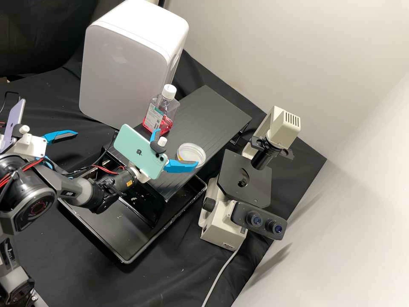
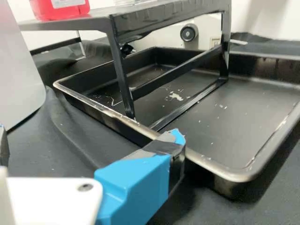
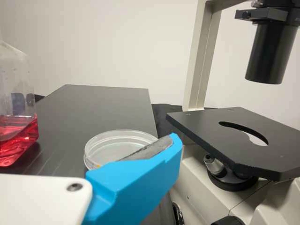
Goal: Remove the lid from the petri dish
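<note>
A clear petri dish (image 1: 191, 153) with its lid on sits near the front right corner of the raised black shelf (image 1: 208, 113). My right gripper (image 1: 175, 148) hovers just left of the dish, open and holding nothing. One blue finger (image 1: 181, 166) reaches along the dish's near side. In the right wrist view that finger (image 3: 136, 180) crosses in front of the dish (image 3: 115, 144). My left gripper (image 1: 59, 148) hangs at the far left over the bench, open and empty. Its taped finger (image 2: 150, 173) sits close to the black tray's rim (image 2: 117, 119).
A flask of red liquid (image 1: 161, 111) stands on the shelf behind the dish, beside a white box-shaped device (image 1: 128, 59). A microscope (image 1: 247, 187) stands right of the shelf, with its stage (image 3: 234, 136) close to the dish. The black tray (image 1: 128, 238) lies under the shelf.
</note>
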`<state>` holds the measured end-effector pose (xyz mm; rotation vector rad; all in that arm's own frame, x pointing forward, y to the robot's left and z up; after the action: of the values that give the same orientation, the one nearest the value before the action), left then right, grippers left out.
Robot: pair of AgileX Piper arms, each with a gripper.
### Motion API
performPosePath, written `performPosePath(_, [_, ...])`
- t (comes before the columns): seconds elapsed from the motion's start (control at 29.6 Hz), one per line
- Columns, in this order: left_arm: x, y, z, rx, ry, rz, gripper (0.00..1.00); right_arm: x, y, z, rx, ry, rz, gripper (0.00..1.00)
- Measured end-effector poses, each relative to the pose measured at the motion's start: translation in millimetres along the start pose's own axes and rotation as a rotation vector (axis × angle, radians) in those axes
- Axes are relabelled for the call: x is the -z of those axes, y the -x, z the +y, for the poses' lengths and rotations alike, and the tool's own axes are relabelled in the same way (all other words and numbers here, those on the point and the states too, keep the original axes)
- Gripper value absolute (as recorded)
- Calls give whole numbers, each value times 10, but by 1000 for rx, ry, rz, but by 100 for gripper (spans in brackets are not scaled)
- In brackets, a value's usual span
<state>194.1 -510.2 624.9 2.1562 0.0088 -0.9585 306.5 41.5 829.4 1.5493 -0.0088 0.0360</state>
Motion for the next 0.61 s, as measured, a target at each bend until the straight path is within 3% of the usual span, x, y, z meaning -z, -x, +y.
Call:
performPosePath(0.1, [44,-18,24,-9,55,4,100,0,0,0,0,0,0,100])
performPosePath(0.2, [68,-22,32,-8,83,-11,100,0,0,0,0,0,0,100])
performPosePath(0.34, [80,1,84,-23,72,-29,100,0,0,0,0,0,0,100])
performPosePath(0.44, [94,41,145,-44,83,-31,100,0,0,0,0,0,0,100])
performPosePath(0.61, [110,100,190,-61,83,-24,100,0,0,0,0,0,0,100])
